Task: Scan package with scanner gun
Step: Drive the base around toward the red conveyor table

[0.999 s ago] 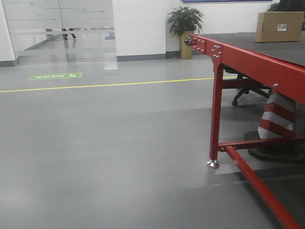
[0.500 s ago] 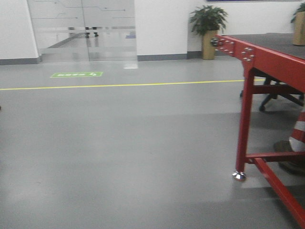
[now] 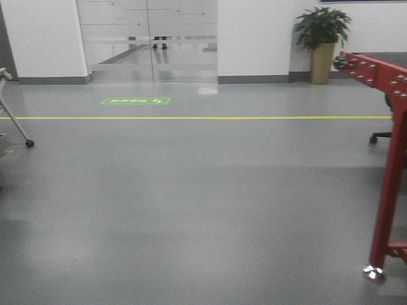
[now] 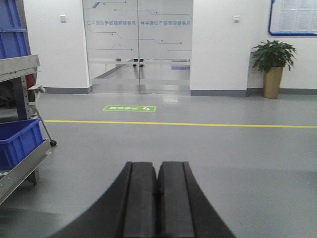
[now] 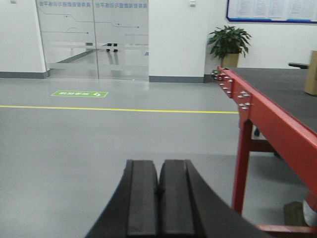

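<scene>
A sliver of a tan cardboard box, apparently the package (image 5: 311, 72), shows at the right edge of the right wrist view, standing on the dark top of the red table (image 5: 270, 116). The scanner gun is out of view. My left gripper (image 4: 157, 166) is shut with nothing between its black pads and hangs over bare grey floor. My right gripper (image 5: 159, 163) is also shut and holds nothing. It hangs over the floor just left of the table's near leg. Neither gripper appears in the front view.
The red table frame (image 3: 389, 184) stands at the right of the front view. Behind it are an office chair base (image 3: 380, 136) and a potted plant (image 3: 322, 38). A metal rack with blue bins (image 4: 19, 141) stands on the left. A yellow floor line (image 3: 191, 117) runs before glass doors (image 3: 149, 41).
The front view has swung to the left: the red table slid toward the right edge, the box on it left the frame, and a wheeled leg appeared at the left.
</scene>
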